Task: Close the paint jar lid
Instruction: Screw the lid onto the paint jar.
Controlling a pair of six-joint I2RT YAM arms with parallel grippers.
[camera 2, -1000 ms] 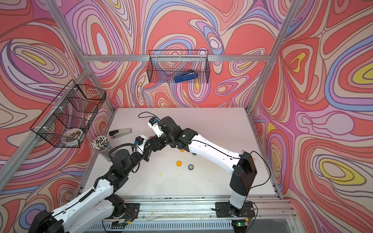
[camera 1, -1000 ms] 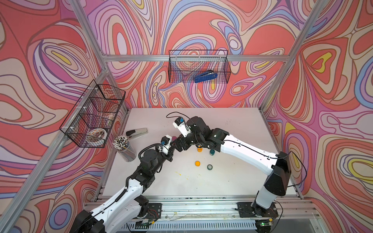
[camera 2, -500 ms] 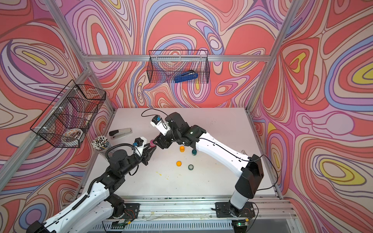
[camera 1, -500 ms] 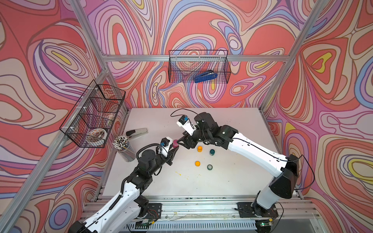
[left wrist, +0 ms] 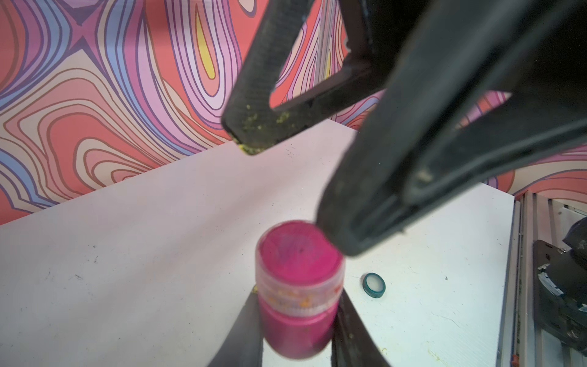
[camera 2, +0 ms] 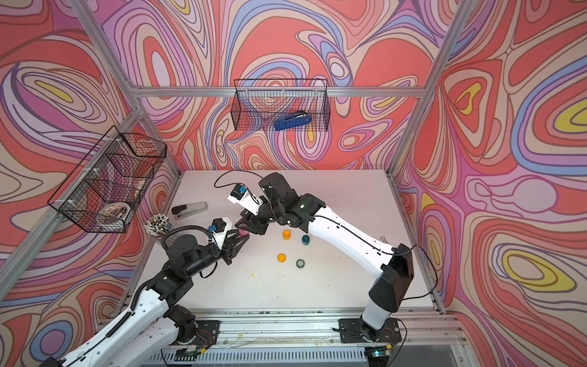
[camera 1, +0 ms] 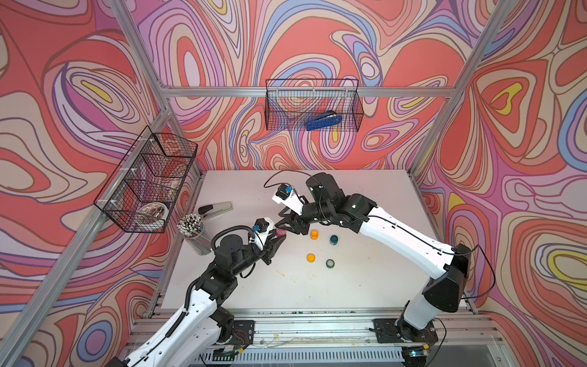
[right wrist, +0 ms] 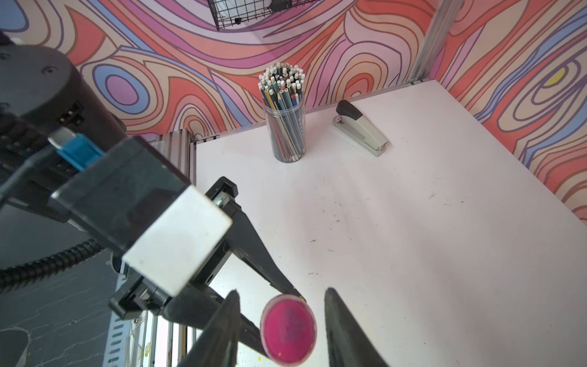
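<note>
A small pink paint jar [left wrist: 297, 321] with its pink lid [left wrist: 298, 254] on top is held above the table, and my left gripper [left wrist: 297, 298] is shut on the jar's body. Both top views show the jar [camera 1: 281, 231] [camera 2: 244, 233] between the two arms. My right gripper [right wrist: 282, 292] stands over the lid [right wrist: 288, 329], one finger on each side, with a gap to the lid on both sides. It is open. In the left wrist view one right finger [left wrist: 349, 222] overlaps the lid's rim.
An orange jar [camera 1: 314, 234], a teal jar [camera 1: 333, 239], an orange lid [camera 1: 311, 257] and a teal lid [camera 1: 330, 263] lie on the white table to the right. A pencil cup [camera 1: 193, 232] and a stapler [camera 1: 215, 209] stand at the left. Wire baskets hang on the walls.
My right arm has risen a little and its jaws have narrowed around the lid. The left gripper with the jar has shifted slightly to the right.
</note>
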